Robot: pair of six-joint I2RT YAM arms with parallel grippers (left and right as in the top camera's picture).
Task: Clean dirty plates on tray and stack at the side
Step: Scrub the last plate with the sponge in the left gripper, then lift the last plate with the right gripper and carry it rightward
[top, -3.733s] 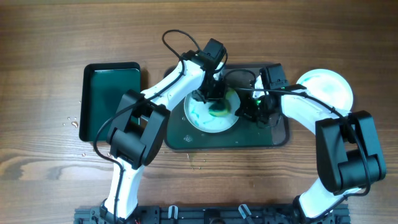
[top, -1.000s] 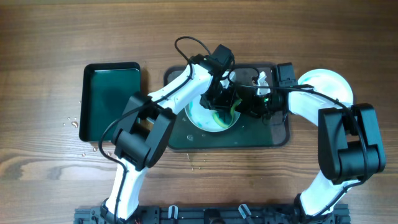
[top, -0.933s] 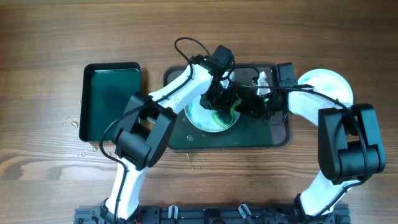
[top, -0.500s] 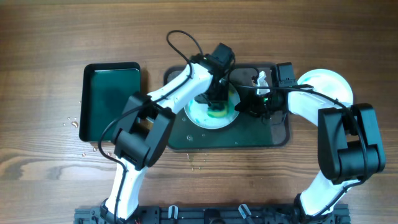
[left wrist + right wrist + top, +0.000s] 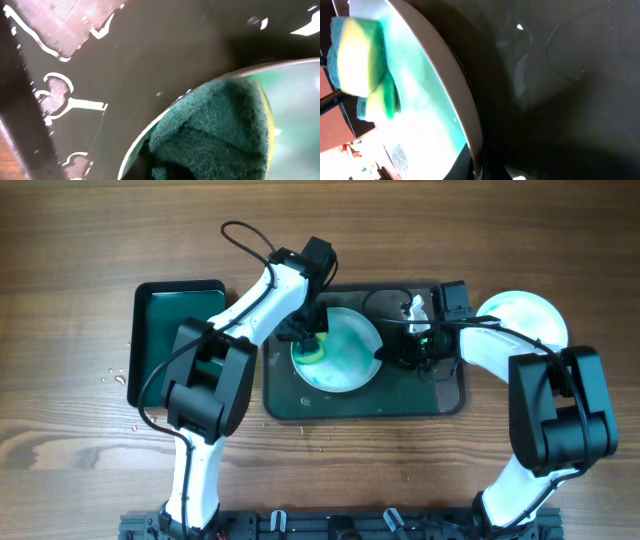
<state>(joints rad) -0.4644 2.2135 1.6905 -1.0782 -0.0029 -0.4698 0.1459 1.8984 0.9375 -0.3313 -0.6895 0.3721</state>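
Plate (image 5: 348,352), white under a teal film, lies on the left half of the tray (image 5: 430,395). The tray is dark, rectangular and sits mid-table. We note the film is thickest from the plate's middle toward its right side.

Sponge (image 5: 313,352), yellow with a green scouring face, rests on the plate just inside its left rim. Left gripper (image 5: 310,338) comes down on it from above and is clamped on the sponge. In the left wrist view we see the green face (image 5: 215,130) against the plate's edge (image 5: 295,100), with dark tray floor (image 5: 150,60) beside it.

Right gripper (image 5: 393,352) sits at the plate's right rim, pinched onto it. The right wrist view shows the rim (image 5: 465,100) running down into its fingers, the sponge (image 5: 357,55) at the far side and the tray (image 5: 560,100) alongside.

Second plate (image 5: 522,320), pale with a faint teal tint, lies on the table (image 5: 100,240) just beside the tray's upper right corner, partly under the right arm.

Small black tray with green inside (image 5: 178,345) stands left of the main tray. Water droplets (image 5: 115,375) lie by its left edge.
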